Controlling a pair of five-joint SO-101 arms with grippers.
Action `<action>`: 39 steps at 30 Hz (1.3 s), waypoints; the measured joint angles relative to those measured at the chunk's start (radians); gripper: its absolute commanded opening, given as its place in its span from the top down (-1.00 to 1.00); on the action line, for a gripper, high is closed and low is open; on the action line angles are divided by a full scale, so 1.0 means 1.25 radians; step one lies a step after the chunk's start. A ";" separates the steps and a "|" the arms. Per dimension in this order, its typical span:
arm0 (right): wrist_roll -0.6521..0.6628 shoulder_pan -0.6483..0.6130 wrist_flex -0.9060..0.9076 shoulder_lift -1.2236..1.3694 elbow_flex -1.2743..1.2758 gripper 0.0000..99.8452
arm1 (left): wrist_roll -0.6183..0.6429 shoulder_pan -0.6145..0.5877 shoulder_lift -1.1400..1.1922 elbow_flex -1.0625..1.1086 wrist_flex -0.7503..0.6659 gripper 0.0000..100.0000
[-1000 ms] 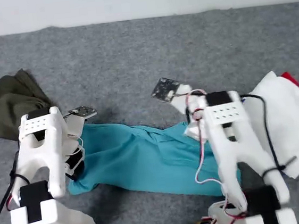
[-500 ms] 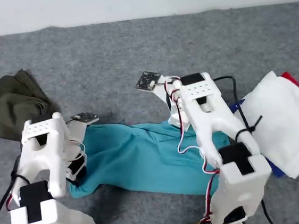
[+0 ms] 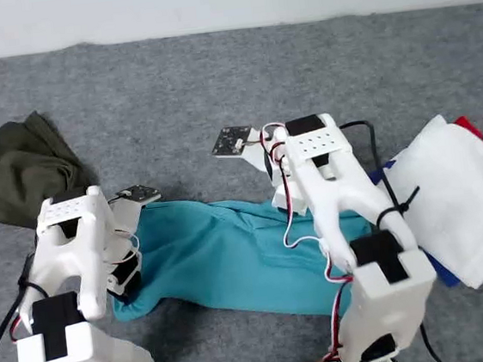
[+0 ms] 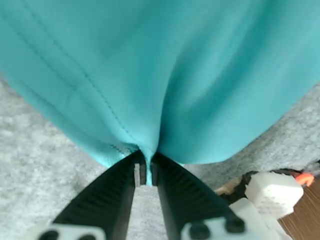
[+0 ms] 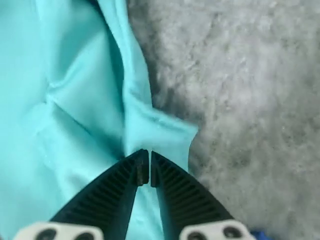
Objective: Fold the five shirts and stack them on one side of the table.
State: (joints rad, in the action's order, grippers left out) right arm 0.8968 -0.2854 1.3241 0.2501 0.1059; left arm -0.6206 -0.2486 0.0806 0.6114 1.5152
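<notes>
Teal shirt (image 3: 232, 255) lying along the table's near edge, its left end pinched in the left claw (image 4: 146, 172) — the right claw (image 5: 145, 167), swung in from beside the white pile (image 3: 460, 201) at the right edge, is shut just over the cloth near the far hem, with none of it gripped, apparently readying a two-handed fold.

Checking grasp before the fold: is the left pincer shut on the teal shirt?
Yes, the left pincer is shut, with an edge of the teal shirt pinched in it.
</notes>
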 measured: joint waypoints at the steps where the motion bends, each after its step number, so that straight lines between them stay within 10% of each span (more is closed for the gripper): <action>1: 0.000 -0.002 0.010 -0.018 0.000 0.98 | 0.000 0.000 0.000 -0.014 0.004 0.97; 9: 0.000 -0.004 0.157 -0.166 0.016 0.95 | 0.000 0.000 0.000 -0.176 0.091 0.97; 15: -0.133 0.012 0.196 -0.225 0.149 0.51 | 0.000 0.000 0.000 -0.238 0.163 0.97; 25: -0.200 0.015 -0.036 -0.236 0.500 0.78 | 0.000 0.000 0.000 -0.254 0.173 0.97; 39: 0.091 0.269 -0.145 -0.271 0.572 0.71 | -0.002 0.000 0.000 -0.254 0.173 0.97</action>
State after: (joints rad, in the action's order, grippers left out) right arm 1.0104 0.0506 1.1431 -0.0890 0.8209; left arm -0.6237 -0.2486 0.0806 0.2938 1.7315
